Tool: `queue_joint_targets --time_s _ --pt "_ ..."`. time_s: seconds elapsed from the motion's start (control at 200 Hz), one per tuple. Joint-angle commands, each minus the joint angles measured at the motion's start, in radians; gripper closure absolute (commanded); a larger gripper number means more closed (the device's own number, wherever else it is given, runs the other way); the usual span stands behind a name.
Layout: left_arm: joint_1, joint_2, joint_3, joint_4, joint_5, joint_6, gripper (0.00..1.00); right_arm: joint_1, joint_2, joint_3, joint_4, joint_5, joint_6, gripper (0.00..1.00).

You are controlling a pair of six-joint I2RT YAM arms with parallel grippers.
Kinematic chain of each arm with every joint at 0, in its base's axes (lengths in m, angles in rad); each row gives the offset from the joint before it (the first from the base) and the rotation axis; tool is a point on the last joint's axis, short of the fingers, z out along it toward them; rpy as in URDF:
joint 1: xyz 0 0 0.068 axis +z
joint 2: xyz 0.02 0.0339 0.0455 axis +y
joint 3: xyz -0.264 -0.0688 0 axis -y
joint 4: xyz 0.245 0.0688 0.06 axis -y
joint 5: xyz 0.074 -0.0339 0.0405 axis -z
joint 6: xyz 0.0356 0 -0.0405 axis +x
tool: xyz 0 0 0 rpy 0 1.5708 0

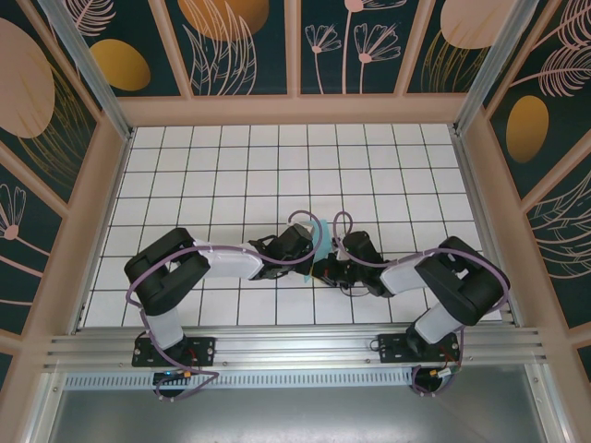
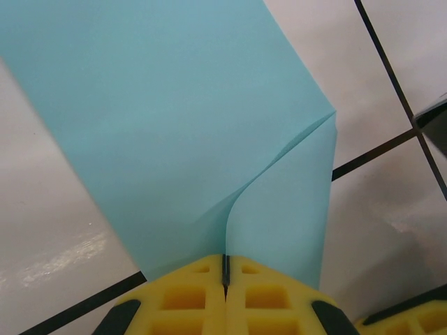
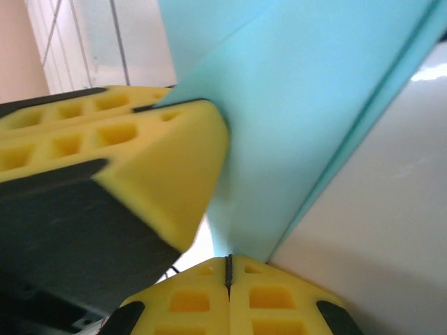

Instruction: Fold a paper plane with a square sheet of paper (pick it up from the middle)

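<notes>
Over the table point(image 1: 212, 175), left jaws and right jaws closed tight on the turquoise paper point(image 2: 174, 125).

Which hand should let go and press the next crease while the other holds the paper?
Probably the left. The left hand pinches the paper at the foot of the folded flap; the right hand grips close beside it, anchoring the paper.
</notes>
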State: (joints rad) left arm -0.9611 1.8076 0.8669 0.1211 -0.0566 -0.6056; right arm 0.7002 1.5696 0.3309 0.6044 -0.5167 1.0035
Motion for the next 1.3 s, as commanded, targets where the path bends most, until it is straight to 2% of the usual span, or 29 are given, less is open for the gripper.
queue_joint_targets --time_s 0.0,0.335,0.621,1.131,1.186,1.296 --pt "0.001 0.053 0.0 -0.049 0.034 0.01 0.95 0.01 0.041 0.008 -0.02 0.03 -0.023 1.0" --pt "0.002 0.053 -0.004 -0.051 0.034 0.009 0.95 0.034 -0.113 -0.031 -0.025 0.03 -0.001 1.0" --pt "0.001 0.056 0.0 -0.046 0.044 0.007 0.95 0.064 -0.04 -0.038 0.071 0.017 0.035 1.0" --pt "0.001 0.061 0.001 -0.046 0.055 0.009 0.95 0.075 -0.017 -0.016 0.064 0.035 0.022 1.0" --pt "0.002 0.059 0.0 -0.048 0.054 0.009 0.95 0.076 -0.003 -0.012 0.042 0.047 0.019 1.0" --pt "0.001 0.057 -0.003 -0.046 0.051 0.006 0.95 0.083 0.012 0.021 -0.127 0.114 -0.015 1.0"
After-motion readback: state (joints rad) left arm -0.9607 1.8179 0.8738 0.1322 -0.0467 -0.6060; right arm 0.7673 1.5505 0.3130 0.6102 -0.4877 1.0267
